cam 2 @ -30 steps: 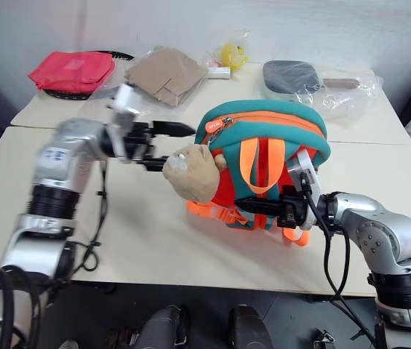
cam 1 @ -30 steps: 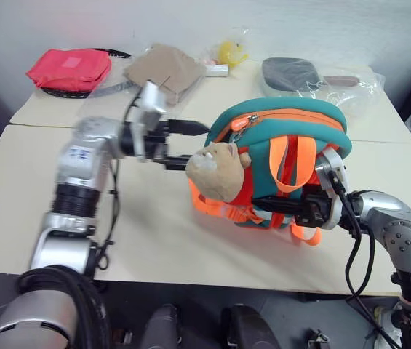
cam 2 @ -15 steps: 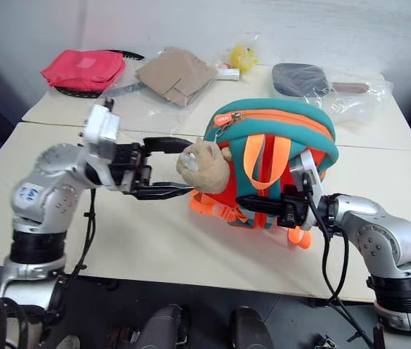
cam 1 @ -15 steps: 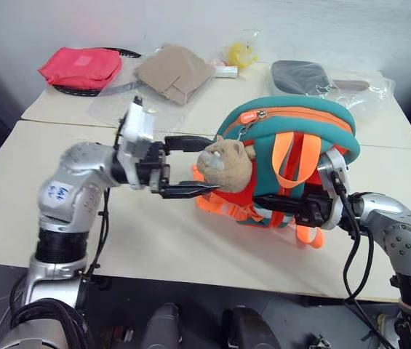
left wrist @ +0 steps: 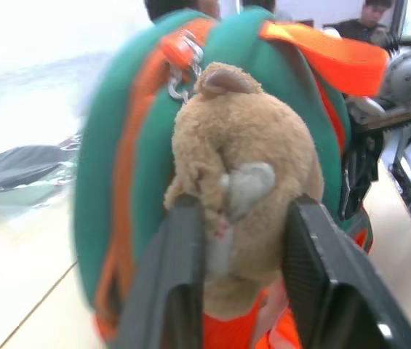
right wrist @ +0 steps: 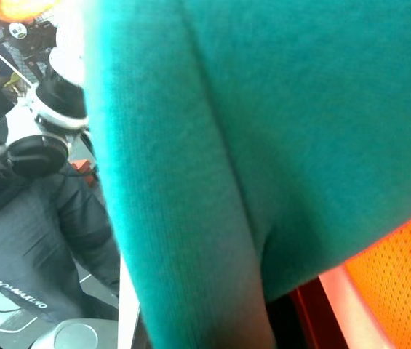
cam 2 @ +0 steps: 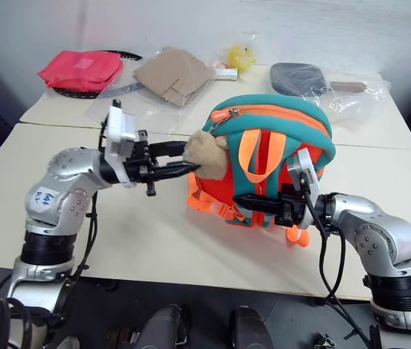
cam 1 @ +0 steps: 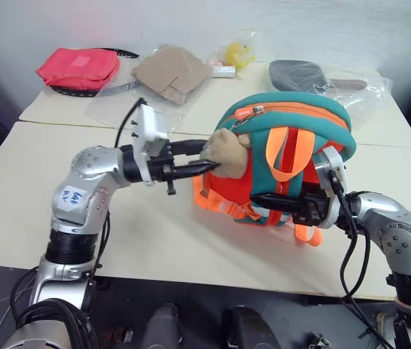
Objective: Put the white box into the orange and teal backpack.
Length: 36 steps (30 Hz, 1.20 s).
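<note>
The orange and teal backpack (cam 1: 303,109) stands upright on the table, held between both arms, with its orange straps toward me. My left gripper (cam 1: 206,163) is shut on the tan plush animal (left wrist: 245,145) attached to the backpack's left side. One black finger (left wrist: 169,291) presses on each side of the plush. My right gripper (cam 1: 257,199) is shut on the backpack low down by the orange straps, and teal fabric (right wrist: 263,109) lies close against the right wrist camera. The white box lies at the table's far edge.
Along the table's far edge lie a flat red-pink pouch (cam 1: 74,67), brown cardboard in clear plastic (cam 1: 172,71), a small yellow item (cam 1: 233,52) and a grey oval pouch in clear plastic (cam 1: 300,74). A person in dark clothes (right wrist: 38,218) stands nearby.
My left gripper, open beside the plush animal half a second ago, has closed on it. The right gripper has kept its hold on the backpack.
</note>
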Motion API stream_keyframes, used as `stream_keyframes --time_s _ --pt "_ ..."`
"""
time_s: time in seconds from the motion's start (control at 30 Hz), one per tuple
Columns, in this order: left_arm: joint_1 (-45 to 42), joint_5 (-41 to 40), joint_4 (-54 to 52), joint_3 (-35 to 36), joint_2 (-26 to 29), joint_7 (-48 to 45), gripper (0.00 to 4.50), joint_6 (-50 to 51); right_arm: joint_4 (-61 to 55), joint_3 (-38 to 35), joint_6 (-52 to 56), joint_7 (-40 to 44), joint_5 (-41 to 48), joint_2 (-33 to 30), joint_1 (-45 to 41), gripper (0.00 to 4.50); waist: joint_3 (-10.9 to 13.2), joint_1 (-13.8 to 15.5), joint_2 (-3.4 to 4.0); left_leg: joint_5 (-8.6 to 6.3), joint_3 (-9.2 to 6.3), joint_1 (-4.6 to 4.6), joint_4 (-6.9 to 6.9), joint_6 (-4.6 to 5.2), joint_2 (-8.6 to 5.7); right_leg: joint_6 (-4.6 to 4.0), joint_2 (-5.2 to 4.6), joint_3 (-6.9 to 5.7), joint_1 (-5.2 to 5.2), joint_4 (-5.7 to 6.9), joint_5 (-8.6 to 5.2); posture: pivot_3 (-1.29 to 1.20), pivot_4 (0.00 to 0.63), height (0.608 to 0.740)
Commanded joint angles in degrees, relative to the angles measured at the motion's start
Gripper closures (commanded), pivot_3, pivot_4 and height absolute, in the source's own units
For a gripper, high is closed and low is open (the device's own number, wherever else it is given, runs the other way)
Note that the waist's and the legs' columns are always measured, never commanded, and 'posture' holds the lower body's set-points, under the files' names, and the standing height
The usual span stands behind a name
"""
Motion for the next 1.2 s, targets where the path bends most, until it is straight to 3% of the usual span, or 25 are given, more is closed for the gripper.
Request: stream_keyframes --time_s 0.03,0.2,0.27,0.4,0.57,0.7,0.83,0.97,1.03,1.2 --pt "-4.57 -1.67 5.57 5.12 3.74 1.03 3.77 2.59 -1.39 -0.60 -1.20 -0.34 0.03 0.38 0.13 4.50 0.00 0.07 0.00 0.00 0.00 0.00 -0.01 0.00 0.00 0.00 0.00 0.00 0.00 -0.01 0.00 0.00 0.150 0.740" --pt "-3.49 6.62 12.80 -2.19 12.23 -1.47 3.77 5.83 -1.94 -1.22 -1.54 -1.27 0.11 0.76 1.01 4.50 0.00 -0.57 0.00 0.00 0.03 0.02 -0.08 0.00 -0.02 0.00 0.00 0.02 -0.01 0.02 0.00 0.00 0.150 0.740" --pt "-1.89 9.56 14.53 -5.81 13.24 -1.73 3.77 6.46 -2.24 -1.41 -1.59 -1.69 0.29 0.85 1.38 4.50 0.00 -0.82 0.00 0.00 0.02 0.02 -0.11 0.00 -0.02 0.00 -0.01 0.02 -0.01 0.09 0.00 0.00 0.150 0.740" --pt "1.43 13.49 19.45 -11.09 8.13 0.99 3.77 6.13 -2.72 -1.67 -1.70 -2.54 0.78 1.37 1.85 4.50 0.00 -0.93 0.00 -0.01 0.02 0.01 -0.06 0.02 -0.02 0.00 -0.02 0.03 0.00 0.09 0.00 0.00 0.150 0.740" --pt "5.43 14.01 21.80 -10.08 -3.18 7.15 3.77 0.20 -3.56 -3.11 -2.48 -4.70 1.79 3.40 2.70 4.50 -0.02 -0.76 -0.01 -0.03 0.01 0.01 0.00 0.04 -0.02 0.00 -0.05 0.02 -0.01 0.07 0.00 0.00 0.150 0.740" --pt "9.69 14.16 17.53 -7.58 -3.72 6.39 2.55 -5.84 -4.62 -3.13 -7.40 -4.66 -2.70 3.33 3.37 3.18 -0.06 0.06 0.06 -0.02 0.01 0.03 0.07 0.04 -0.05 0.00 -0.08 0.02 0.02 0.07 0.00 0.00 0.150 0.740" --pt "15.68 13.01 10.65 -4.94 2.67 0.18 1.29 -10.98 -5.82 -4.67 -14.75 -3.45 -7.63 2.13 6.40 1.81 -0.06 -0.11 0.06 -0.03 0.07 0.04 -0.05 0.03 -0.04 0.00 -0.06 0.06 -0.02 0.03 0.00 0.00 0.150 0.740" --pt "24.40 9.91 5.29 1.26 10.67 -5.94 0.06 -14.32 -4.54 -11.84 -20.58 4.99 -11.23 -6.20 16.47 0.49 -0.05 -0.08 0.07 -0.04 0.05 0.01 -0.16 0.01 -0.01 -0.01 -0.05 0.03 -0.04 0.00 0.00 0.00 0.150 0.740" --pt "30.00 9.09 2.44 5.16 12.14 -5.59 0.00 -16.31 -1.48 -13.99 -28.59 10.81 -16.41 -10.28 21.64 0.03 -0.05 -0.03 0.08 -0.11 0.07 0.03 -0.15 0.11 -0.03 -0.01 -0.09 0.04 0.05 -0.12 0.00 0.00 0.150 0.740" --pt "41.81 10.40 -2.44 12.47 12.85 -1.59 0.00 -19.21 14.02 -20.24 -43.52 15.22 -22.99 -13.07 24.58 0.03 -0.05 -0.36 0.08 -0.36 0.02 0.41 -0.13 0.50 -0.03 -0.01 -0.16 0.00 0.59 -0.45 0.00 0.00 0.150 0.740"
